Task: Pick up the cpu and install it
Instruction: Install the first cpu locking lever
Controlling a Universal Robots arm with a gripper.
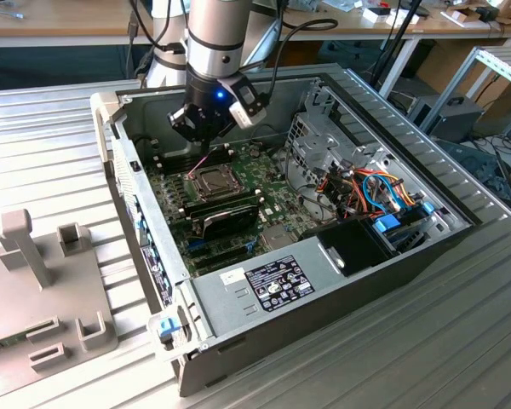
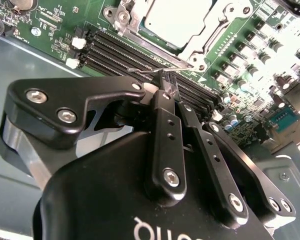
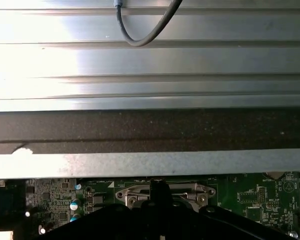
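At the exterior view's left you have a grey fixture (image 1: 34, 281) with upright blocks and slots, lying on the ribbed metal table (image 1: 60, 128). Just beside it, toward the middle of the frame, stands the open case (image 1: 145, 256), its near wall facing the fixture.

Inside the case, left of centre, the green board (image 1: 272, 200) lies flat. Your arm (image 1: 217, 38) comes down from the upper middle of the frame, a blue light glowing at its wrist, and the gripper (image 1: 206, 143) hangs low over the far part of the board, just above the socket (image 1: 211, 179). The cpu (image 1: 211, 181) sits in that socket, with the metal frame around its edges. In the second wrist view the cpu (image 2: 177, 20) shows as a pale silvery square inside the frame (image 2: 210, 37).

In the same view the gripper (image 2: 165, 86) has its fingers (image 2: 166, 130) pressed together, nothing bulky between them. The tips meet right at a thin wire lever (image 2: 145, 71) beside the memory slots (image 2: 120, 52); you cannot tell whether they pinch it or only touch it.

In the first wrist view the gripper (image 3: 159, 189) is dark in front of the frame (image 3: 190, 192), with the case wall (image 3: 150, 130) and the table (image 3: 150, 65) beyond, and a grey cable (image 3: 140, 35) looping over the table.

Back in the exterior view, below the socket lie black memory sticks (image 1: 226, 209). Right of centre is a perforated drive cage (image 1: 319, 141), then a bundle of orange and blue wires (image 1: 370, 192). At the lower middle sits a grey box (image 1: 264, 285) with a black label.
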